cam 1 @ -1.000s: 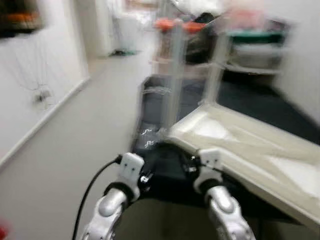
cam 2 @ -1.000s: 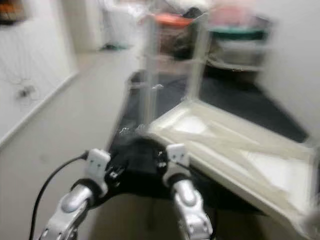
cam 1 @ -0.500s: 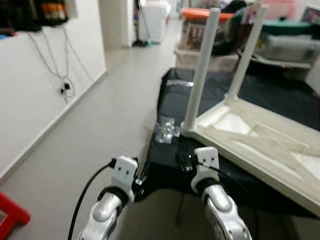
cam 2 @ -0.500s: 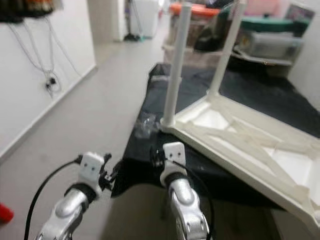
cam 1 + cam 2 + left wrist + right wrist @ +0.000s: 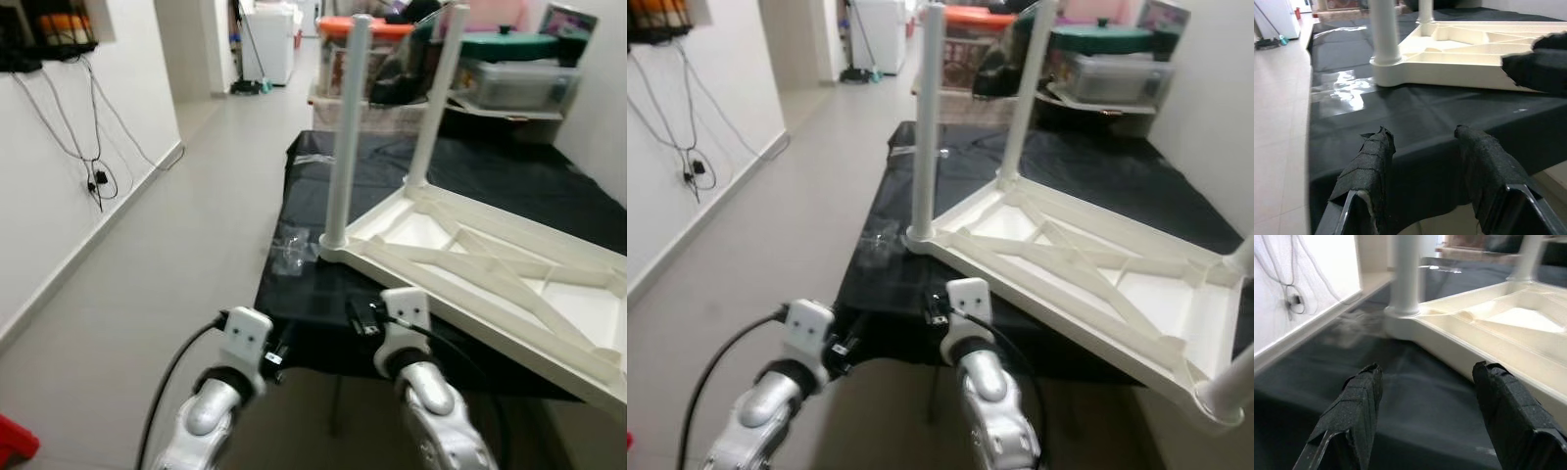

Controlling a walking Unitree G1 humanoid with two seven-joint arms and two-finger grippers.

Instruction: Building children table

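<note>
Reaching fwd, left end effector (image 5: 1422, 147) & right end effector (image 5: 1432, 396) both gape near upturned table (image 5: 1087, 284).

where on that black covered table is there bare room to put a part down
Bare black cloth lies beyond the upturned white plastic children's table, toward the storage bins. A narrow strip runs along the near edge before both open tools. The near left corner holds a clear plastic bag.
</note>
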